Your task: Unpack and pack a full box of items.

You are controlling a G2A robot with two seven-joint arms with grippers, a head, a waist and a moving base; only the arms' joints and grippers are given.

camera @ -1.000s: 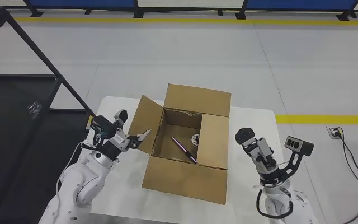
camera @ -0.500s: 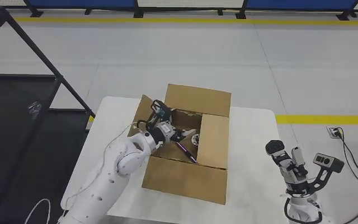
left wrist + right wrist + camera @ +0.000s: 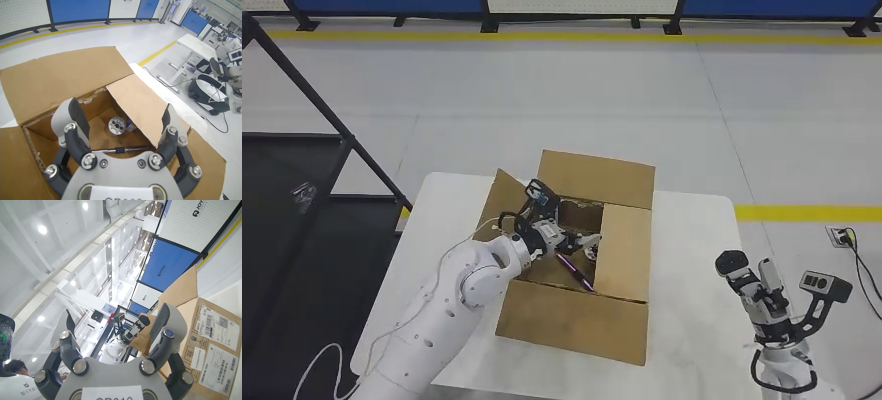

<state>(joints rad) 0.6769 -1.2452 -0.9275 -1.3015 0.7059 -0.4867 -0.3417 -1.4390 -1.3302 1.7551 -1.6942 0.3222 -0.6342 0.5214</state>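
The cardboard box [image 3: 597, 180] stands open in the middle of the desk [image 3: 692, 300]. One side flap [image 3: 136, 106] leans in over the opening and half hides a small can [image 3: 131, 127] on the bottom. Just beside the can lies a round metal piece [image 3: 117, 126], with a thin metal rod [image 3: 117, 149] nearer the front wall. The left pincer [image 3: 122, 109] hangs over the opening, spread wide and holding nothing. The right pincer [image 3: 117, 311], also released and bare, sits off the desk's right edge, well apart from the box.
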